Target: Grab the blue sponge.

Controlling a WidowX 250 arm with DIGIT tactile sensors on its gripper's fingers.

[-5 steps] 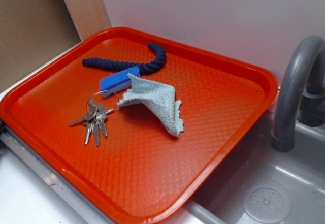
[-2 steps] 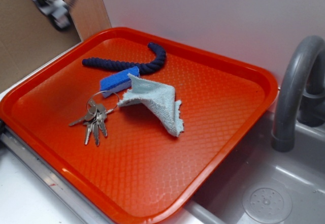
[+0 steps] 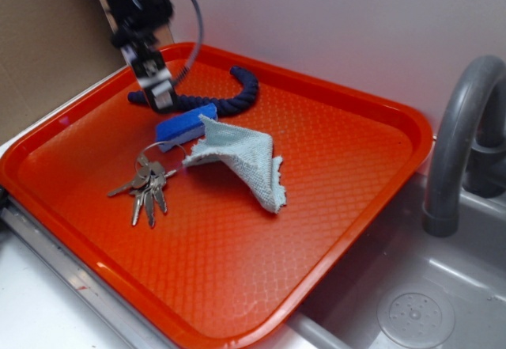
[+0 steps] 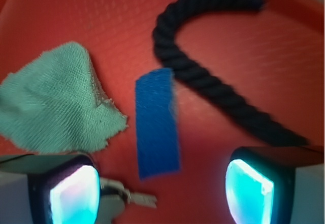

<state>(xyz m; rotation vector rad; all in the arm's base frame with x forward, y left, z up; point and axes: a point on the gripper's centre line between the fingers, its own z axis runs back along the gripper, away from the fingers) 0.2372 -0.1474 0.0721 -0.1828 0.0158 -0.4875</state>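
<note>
Orange tray [image 3: 348, 167] holds blue sponge [image 4: 156, 122] beneath the spread claw [image 4: 162, 191].

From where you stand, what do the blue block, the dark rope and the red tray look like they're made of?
The blue sponge looks like soft foam: matte blue top over a white lower layer. The rope seems to be twisted navy fibre, perhaps cotton; its strands show. The tray is likely moulded plastic, glossy orange-red with a fine embossed grid.

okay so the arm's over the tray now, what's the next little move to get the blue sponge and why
Probably lower straight down. In the wrist view the gripper has its jaws open with the blue sponge lying between them, rope and cloth off to either side.
</note>
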